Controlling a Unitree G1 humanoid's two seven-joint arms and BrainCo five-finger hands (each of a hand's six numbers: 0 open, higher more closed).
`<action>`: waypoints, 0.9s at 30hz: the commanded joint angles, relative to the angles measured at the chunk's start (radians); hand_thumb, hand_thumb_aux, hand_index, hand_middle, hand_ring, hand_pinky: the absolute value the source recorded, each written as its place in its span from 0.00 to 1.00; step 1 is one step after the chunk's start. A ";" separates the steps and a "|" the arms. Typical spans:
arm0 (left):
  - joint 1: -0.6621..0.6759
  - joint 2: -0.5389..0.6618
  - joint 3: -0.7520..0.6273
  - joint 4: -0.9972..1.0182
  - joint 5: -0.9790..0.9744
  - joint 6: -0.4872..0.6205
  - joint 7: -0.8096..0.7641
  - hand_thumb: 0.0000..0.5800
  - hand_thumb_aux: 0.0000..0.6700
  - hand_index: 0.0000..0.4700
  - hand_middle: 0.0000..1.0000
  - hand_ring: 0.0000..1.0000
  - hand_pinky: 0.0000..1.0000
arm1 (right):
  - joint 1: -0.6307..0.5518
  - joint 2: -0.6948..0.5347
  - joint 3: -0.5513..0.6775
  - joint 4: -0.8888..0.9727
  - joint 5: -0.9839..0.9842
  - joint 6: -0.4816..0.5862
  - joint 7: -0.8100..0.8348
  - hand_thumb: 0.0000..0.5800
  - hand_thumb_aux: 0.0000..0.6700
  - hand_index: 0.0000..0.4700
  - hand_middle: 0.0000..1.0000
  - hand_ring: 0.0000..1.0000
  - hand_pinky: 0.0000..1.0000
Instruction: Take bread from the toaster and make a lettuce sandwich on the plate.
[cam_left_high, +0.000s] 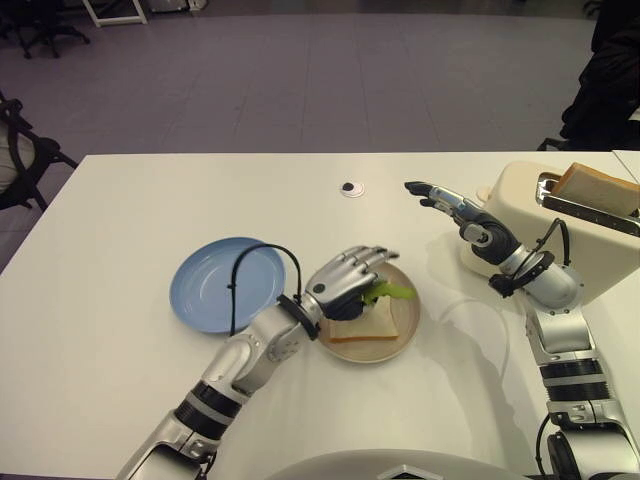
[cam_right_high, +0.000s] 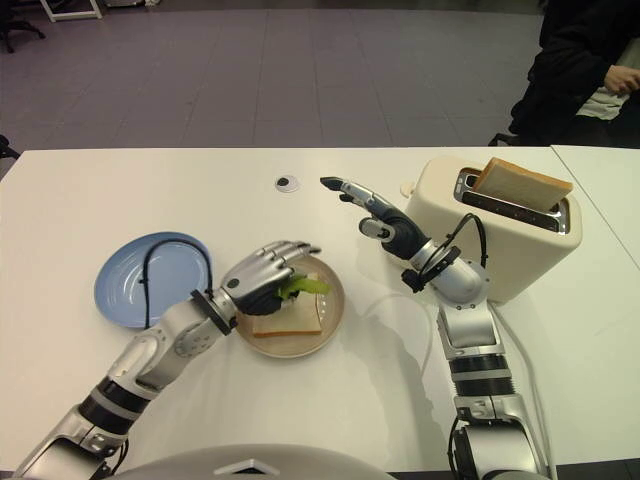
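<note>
- Two slices, where are they?
- One bread slice (cam_left_high: 375, 322) lies flat on the tan plate (cam_left_high: 408, 336). The second slice (cam_left_high: 600, 187) stands up out of the toaster (cam_left_high: 520, 235), right of the plate.
- Hands?
- Your left hand (cam_left_high: 350, 280) is over the plate's left rim, fingers nearly straight and pinching the lettuce (cam_left_high: 392, 293) above the slice. Your right hand (cam_left_high: 455, 208) hangs beyond the plate, just beside the toaster, fingers straight, pressed together, holding nothing.
- Room?
- The blue plate (cam_left_high: 215, 285) is near the tan plate's left rim, apart from it. The round disc (cam_left_high: 350, 188) is well beyond the plate. The white cable (cam_left_high: 470, 301) curves just right of the rim. The table (cam_left_high: 120, 220) has far and left edges well apart from the plate.
</note>
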 joint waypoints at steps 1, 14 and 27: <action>0.007 0.015 -0.007 0.079 0.021 -0.009 0.028 1.00 1.00 1.00 0.00 0.00 0.00 | -0.009 0.004 0.007 0.000 -0.007 0.002 -0.003 0.00 0.00 0.00 0.00 0.00 0.00; 0.034 0.012 0.034 -0.006 0.013 0.027 0.037 0.00 0.00 0.00 0.00 0.00 0.00 | -0.002 0.001 0.016 -0.004 -0.005 0.004 0.003 0.00 0.00 0.00 0.00 0.00 0.00; 0.468 -0.054 0.422 -0.368 -0.869 -0.042 -0.056 0.00 0.00 0.00 0.00 0.00 0.00 | -0.206 -0.312 -0.201 0.017 -0.179 -0.121 -0.078 0.00 0.00 0.00 0.00 0.00 0.00</action>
